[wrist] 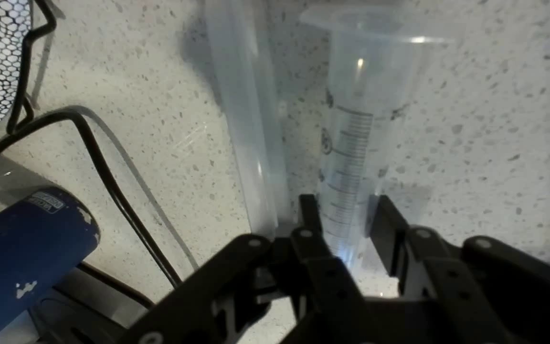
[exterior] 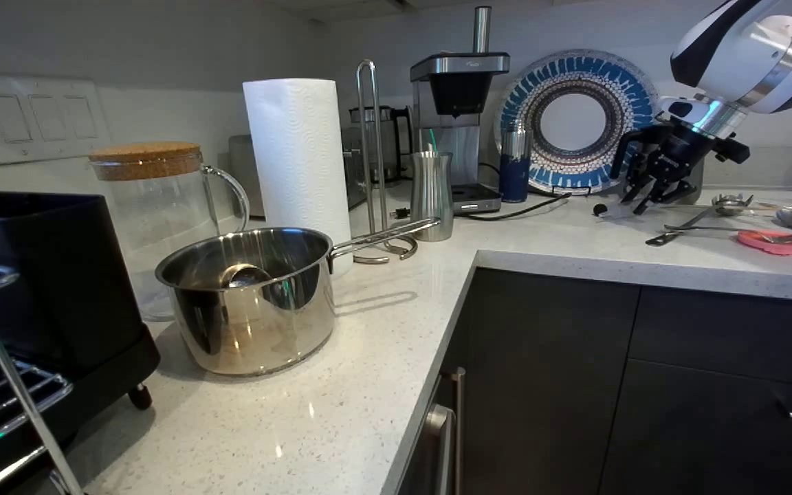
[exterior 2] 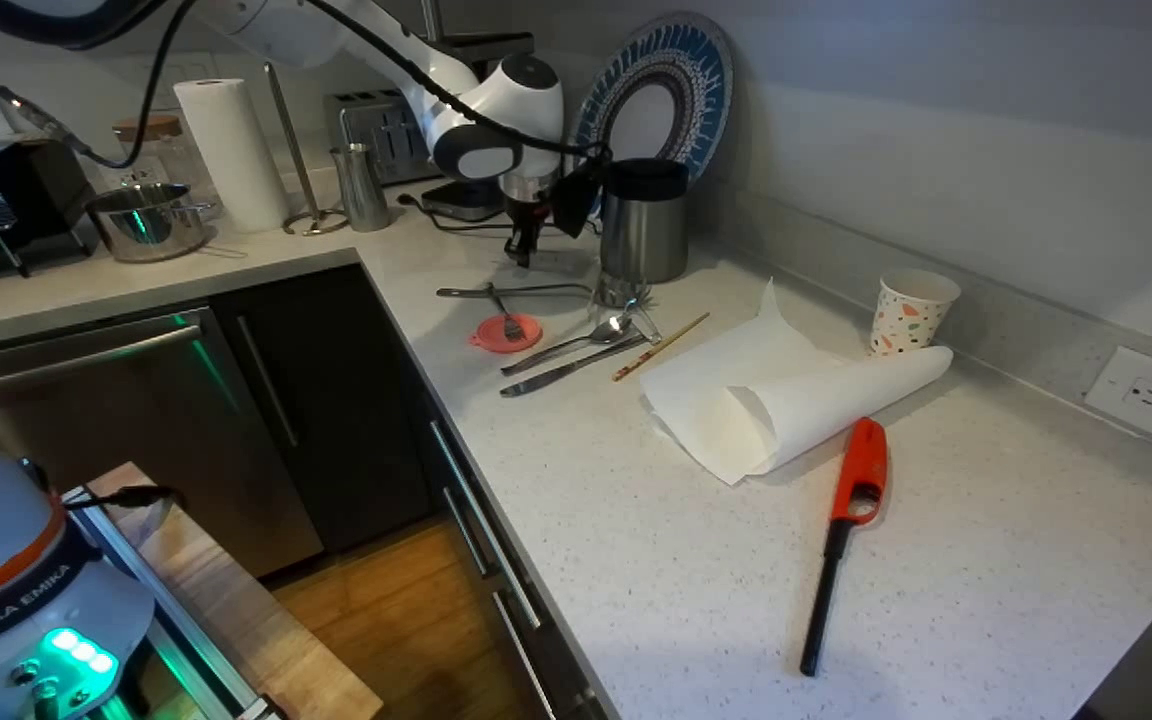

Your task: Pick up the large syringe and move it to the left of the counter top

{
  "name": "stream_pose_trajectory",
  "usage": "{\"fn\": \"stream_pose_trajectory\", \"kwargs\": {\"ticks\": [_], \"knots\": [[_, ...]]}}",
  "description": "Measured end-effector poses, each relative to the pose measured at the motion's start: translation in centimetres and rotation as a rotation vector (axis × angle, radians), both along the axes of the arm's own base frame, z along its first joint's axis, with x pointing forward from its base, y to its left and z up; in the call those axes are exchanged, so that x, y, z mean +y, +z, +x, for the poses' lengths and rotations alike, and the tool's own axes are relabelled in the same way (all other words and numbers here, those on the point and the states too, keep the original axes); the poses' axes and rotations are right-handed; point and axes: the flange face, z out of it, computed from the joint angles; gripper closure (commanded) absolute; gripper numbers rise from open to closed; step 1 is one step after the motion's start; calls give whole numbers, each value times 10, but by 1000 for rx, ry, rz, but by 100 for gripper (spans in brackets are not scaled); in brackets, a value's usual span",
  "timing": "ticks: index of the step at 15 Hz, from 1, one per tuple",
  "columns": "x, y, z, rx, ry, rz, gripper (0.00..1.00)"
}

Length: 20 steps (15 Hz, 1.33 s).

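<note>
"FRANKA EMIKA" stands on the robot base [exterior 2: 26, 590]; markings on the syringe [wrist: 351, 157] and blue bottle [wrist: 26, 258] are too blurred to read.

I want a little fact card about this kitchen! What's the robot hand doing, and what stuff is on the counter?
Robot hand: around the big syringe, one side each; can't tell if it's squeezing
Beside the syringe: a see-through plastic piece
Counter: white with speckles
Plate: round, blue pattern, standing on its edge
Bottle: blue and silver, upright, near the plate
Pot: shiny metal, near the paper towels
Cup: orange and green bits on it, upright
Lighter: red handle, black tip, lying down
</note>
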Motion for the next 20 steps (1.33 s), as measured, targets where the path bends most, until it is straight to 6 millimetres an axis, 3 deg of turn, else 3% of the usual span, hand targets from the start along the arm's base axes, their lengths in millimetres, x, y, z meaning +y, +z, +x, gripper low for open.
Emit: {"fn": "stream_pose_trajectory", "kwargs": {"ticks": [1, 2, 3, 8, 14, 20], "knots": [[0, -2, 1, -8, 12, 5, 92], [0, -3, 2, -14, 24, 9, 56], [1, -5, 3, -19, 33, 13, 41], [6, -5, 4, -42, 69, 24, 4], [27, 26, 3, -87, 92, 42, 0], [55, 66, -13, 4, -191, 154, 0]]}}
